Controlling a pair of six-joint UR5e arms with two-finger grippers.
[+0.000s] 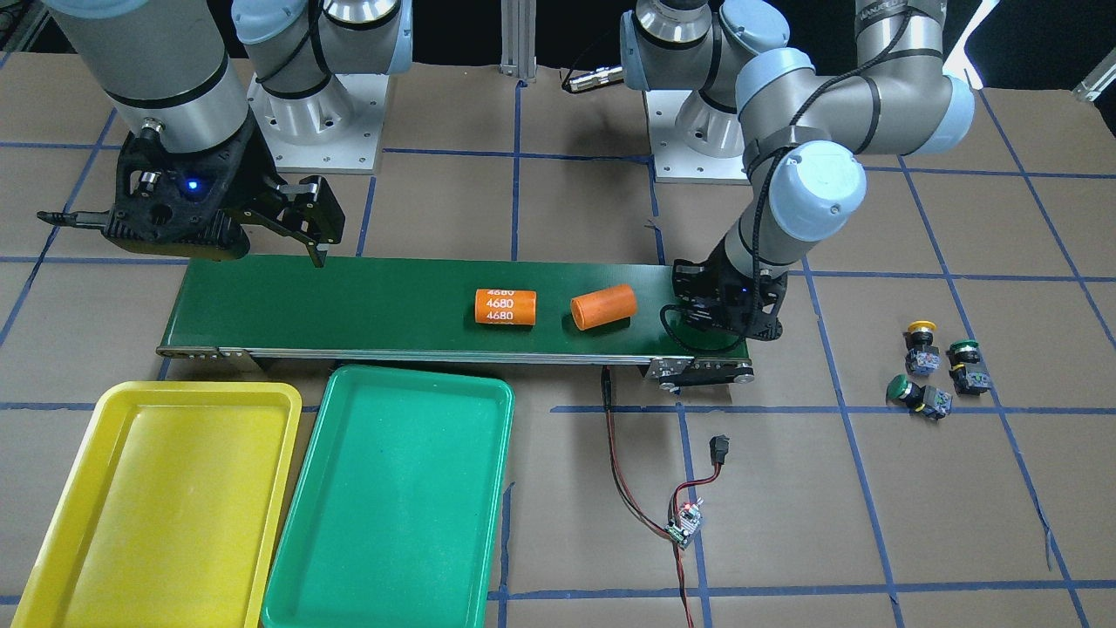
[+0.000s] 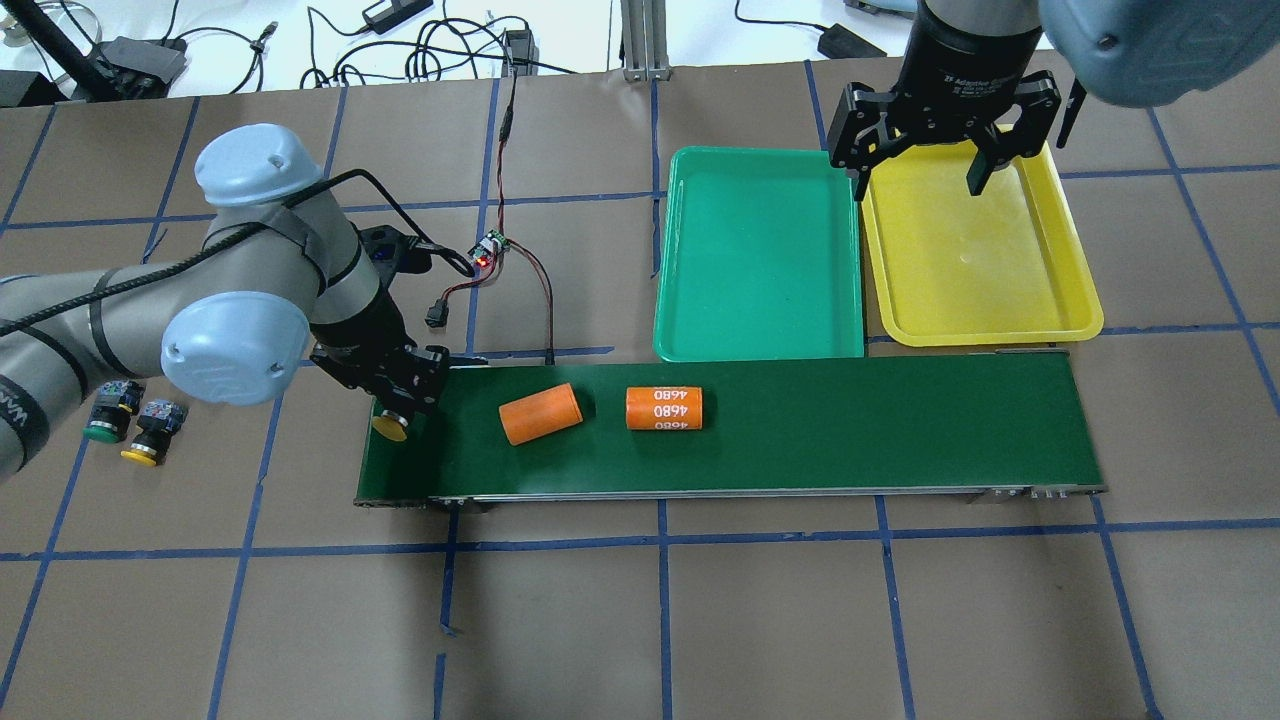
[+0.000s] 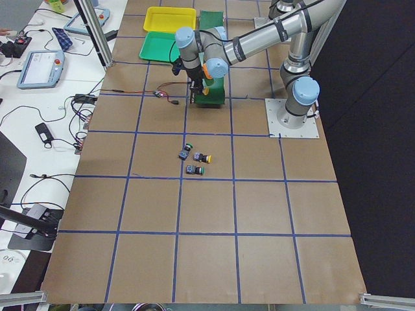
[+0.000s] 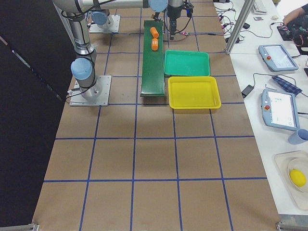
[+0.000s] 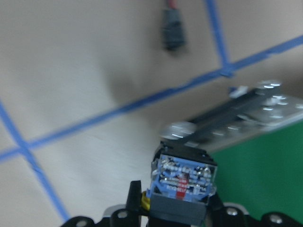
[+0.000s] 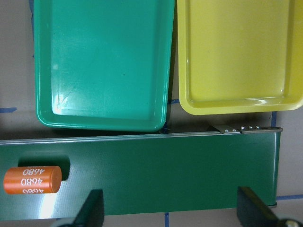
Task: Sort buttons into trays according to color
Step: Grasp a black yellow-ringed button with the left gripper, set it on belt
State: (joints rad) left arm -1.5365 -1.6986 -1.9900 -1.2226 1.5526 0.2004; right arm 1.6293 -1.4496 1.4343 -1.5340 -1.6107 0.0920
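Yellow tray (image 1: 166,506) and green tray (image 1: 392,515) are empty; my left gripper (image 2: 403,398) holds one yellow button (image 2: 390,428), right gripper (image 2: 917,182) is wide open; three buttons (image 1: 922,351) wait.

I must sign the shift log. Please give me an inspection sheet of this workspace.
Surface: brown paper table with blue tape grid; green belt on it.
Job's things: yellow tray and green tray empty; loose yellow button and green buttons on the table; held button yellow.
Clutter: two orange cylinders on the belt.
Grippers: left gripper shut on the held button at the belt's end; right gripper open over the other end.
Cables: red-black wire and small board on the table.
Surroundings: pendants and cables on white benches.
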